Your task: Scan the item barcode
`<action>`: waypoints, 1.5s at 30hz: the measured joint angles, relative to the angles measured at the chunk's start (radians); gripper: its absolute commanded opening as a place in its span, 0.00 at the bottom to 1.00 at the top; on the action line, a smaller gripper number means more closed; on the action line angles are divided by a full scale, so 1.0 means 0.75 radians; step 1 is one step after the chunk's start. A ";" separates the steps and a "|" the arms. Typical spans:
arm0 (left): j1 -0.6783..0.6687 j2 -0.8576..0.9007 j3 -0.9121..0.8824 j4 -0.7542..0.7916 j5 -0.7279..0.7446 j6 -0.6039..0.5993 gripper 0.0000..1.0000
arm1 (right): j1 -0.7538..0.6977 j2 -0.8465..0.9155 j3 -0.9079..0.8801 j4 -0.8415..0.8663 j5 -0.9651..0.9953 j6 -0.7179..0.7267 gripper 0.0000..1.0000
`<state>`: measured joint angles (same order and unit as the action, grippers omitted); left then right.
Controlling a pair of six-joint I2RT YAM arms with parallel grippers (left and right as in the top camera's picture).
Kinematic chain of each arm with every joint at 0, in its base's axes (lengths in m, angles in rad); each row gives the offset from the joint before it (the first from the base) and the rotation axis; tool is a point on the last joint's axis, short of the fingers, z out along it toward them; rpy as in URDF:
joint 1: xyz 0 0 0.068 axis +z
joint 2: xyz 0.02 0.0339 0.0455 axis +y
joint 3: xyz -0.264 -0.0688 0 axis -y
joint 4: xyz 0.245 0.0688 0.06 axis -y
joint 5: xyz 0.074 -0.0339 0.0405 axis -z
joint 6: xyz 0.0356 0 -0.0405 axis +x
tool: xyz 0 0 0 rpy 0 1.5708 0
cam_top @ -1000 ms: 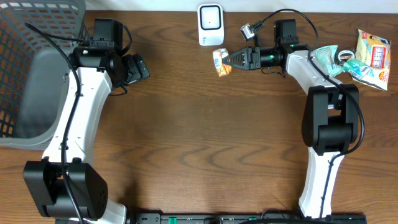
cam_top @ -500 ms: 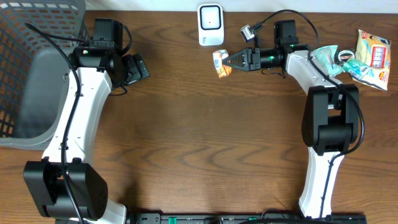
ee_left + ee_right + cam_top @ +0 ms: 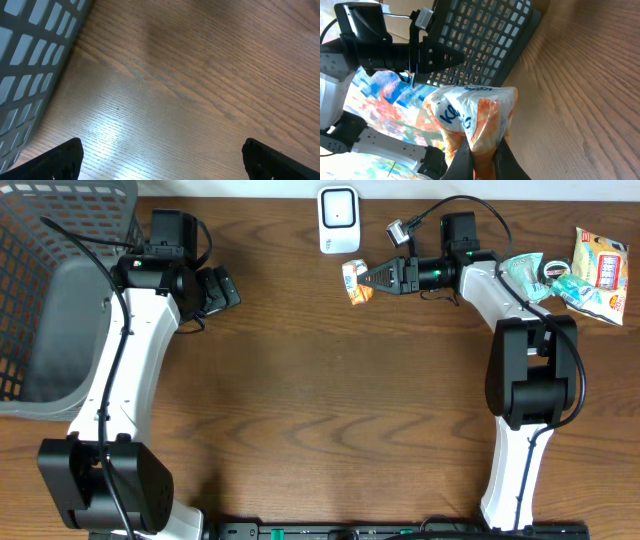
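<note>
Pinched by one edge in the clamped right gripper (image 3: 365, 279): a small orange-and-white snack packet (image 3: 352, 281), left mostly exposed ahead of the fingertips. Held just short of the white barcode scanner (image 3: 338, 220), off to one side of the fingertips, probably to present a printed face to it. Parked far off beside the grey basket (image 3: 40, 300): the left gripper (image 3: 225, 288), spread wide, holding nothing, out of the way.

Overhead: basket (image 3: 30, 240) cropped by frame edge; packet (image 3: 355, 281) print too small
</note>
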<state>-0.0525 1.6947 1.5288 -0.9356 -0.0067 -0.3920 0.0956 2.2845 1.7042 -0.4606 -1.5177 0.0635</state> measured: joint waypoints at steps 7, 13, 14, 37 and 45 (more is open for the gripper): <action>0.000 0.000 0.000 0.000 0.000 0.000 1.00 | 0.006 0.000 -0.004 -0.134 0.122 -0.006 0.01; 0.000 0.000 0.000 0.000 0.000 0.000 1.00 | 0.046 0.000 -0.008 -0.261 0.508 -0.005 0.01; 0.000 0.000 0.000 0.000 0.000 0.000 1.00 | 0.053 0.000 -0.008 -0.270 0.562 -0.005 0.01; 0.000 0.000 0.000 0.000 0.000 0.000 1.00 | 0.420 -0.317 -0.015 -0.151 1.780 0.021 0.01; 0.000 0.000 0.000 0.000 0.000 0.000 1.00 | 0.447 -0.317 -0.015 0.051 1.936 -0.053 0.01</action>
<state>-0.0525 1.6947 1.5288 -0.9356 -0.0067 -0.3920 0.4309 2.0468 1.6928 -0.4221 -0.0654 0.0235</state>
